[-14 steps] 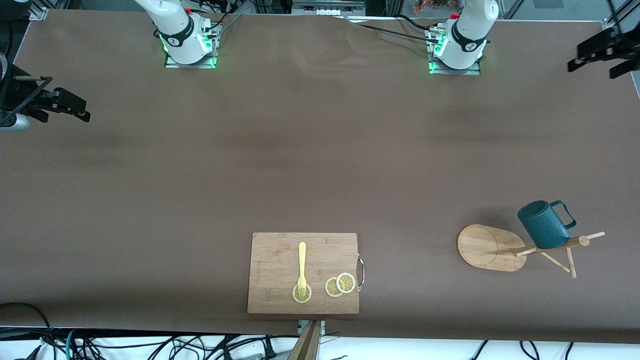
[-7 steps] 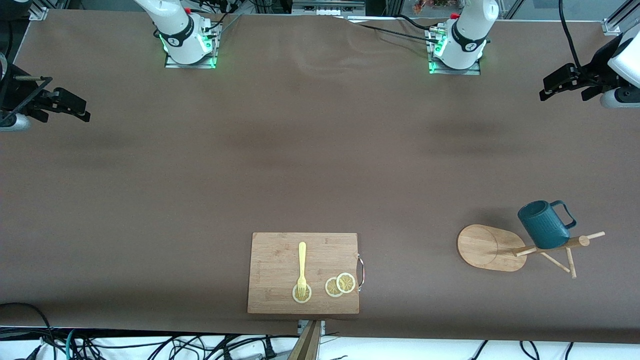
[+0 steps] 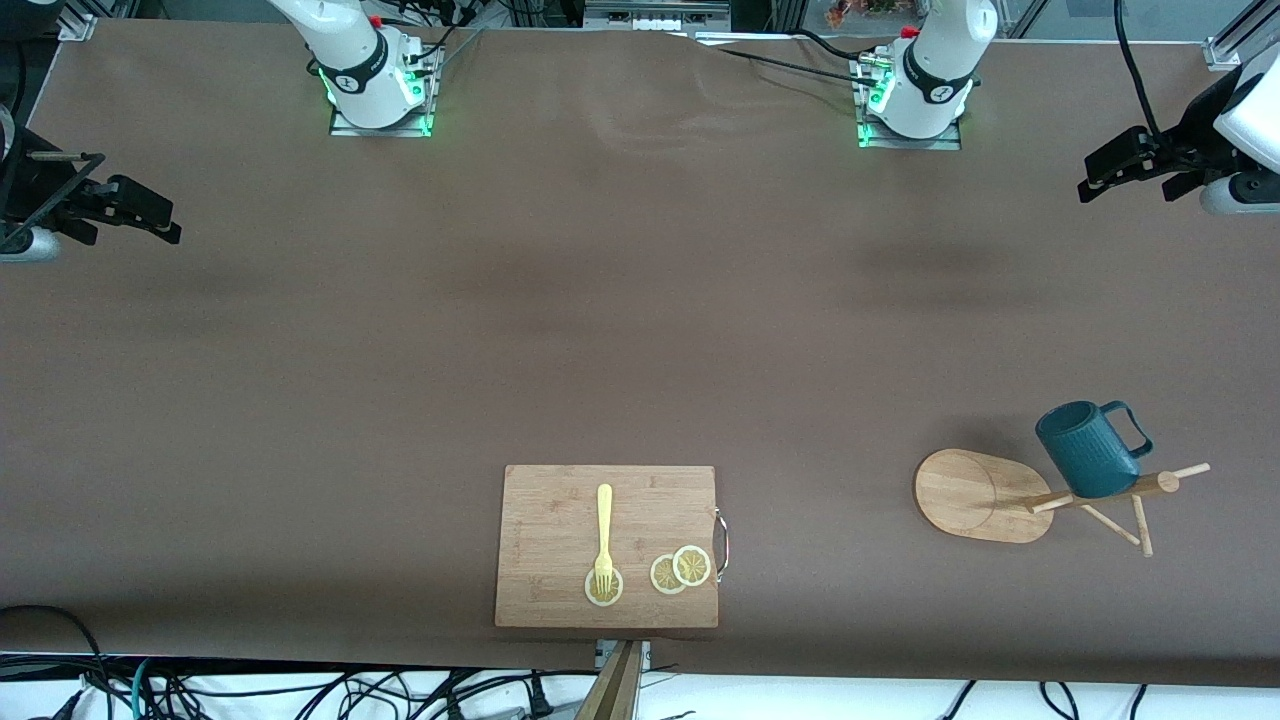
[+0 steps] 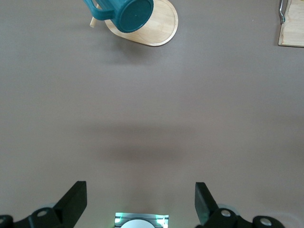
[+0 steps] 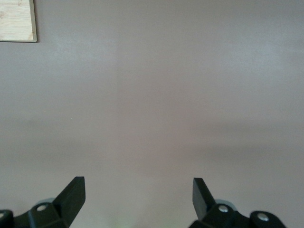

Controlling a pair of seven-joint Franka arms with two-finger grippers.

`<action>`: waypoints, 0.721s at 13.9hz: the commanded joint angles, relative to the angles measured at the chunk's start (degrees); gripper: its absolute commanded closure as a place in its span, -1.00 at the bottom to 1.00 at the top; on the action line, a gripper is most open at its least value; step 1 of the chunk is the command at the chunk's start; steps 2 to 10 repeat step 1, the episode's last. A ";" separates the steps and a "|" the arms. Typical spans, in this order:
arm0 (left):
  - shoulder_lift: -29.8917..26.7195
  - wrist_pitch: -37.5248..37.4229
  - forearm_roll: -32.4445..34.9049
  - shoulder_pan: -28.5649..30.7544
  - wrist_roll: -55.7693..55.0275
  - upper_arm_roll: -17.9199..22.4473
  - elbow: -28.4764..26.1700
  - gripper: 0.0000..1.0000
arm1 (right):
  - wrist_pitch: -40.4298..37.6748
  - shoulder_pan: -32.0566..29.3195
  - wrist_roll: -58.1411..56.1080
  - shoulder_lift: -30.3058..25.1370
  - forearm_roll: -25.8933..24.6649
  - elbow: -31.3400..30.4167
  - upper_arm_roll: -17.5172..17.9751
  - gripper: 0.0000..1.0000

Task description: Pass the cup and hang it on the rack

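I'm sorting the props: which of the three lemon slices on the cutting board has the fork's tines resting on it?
The lone lemon slice toward the right arm's end of the cutting board, under the yellow fork. The other two slices overlap beside the metal handle.

Left claw (image 3: 1125,175) raised over counter (image 3: 640,330) edge, fingers spread; right claw (image 3: 150,220) likewise, waiting.

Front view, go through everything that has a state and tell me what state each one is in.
cup: hung on the rack, tilted, no gripper on it.
rack: standing on its oval base, holding the cup.
fork: lying flat on the cutting board, tines on a lemon slice.
left gripper: open, empty.
right gripper: open, empty, waiting.
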 commanded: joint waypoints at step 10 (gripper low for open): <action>-1.08 -0.01 1.78 -0.05 -0.57 0.20 -0.27 -1.00 | -0.86 -0.50 0.01 -0.15 1.09 0.61 0.10 -1.00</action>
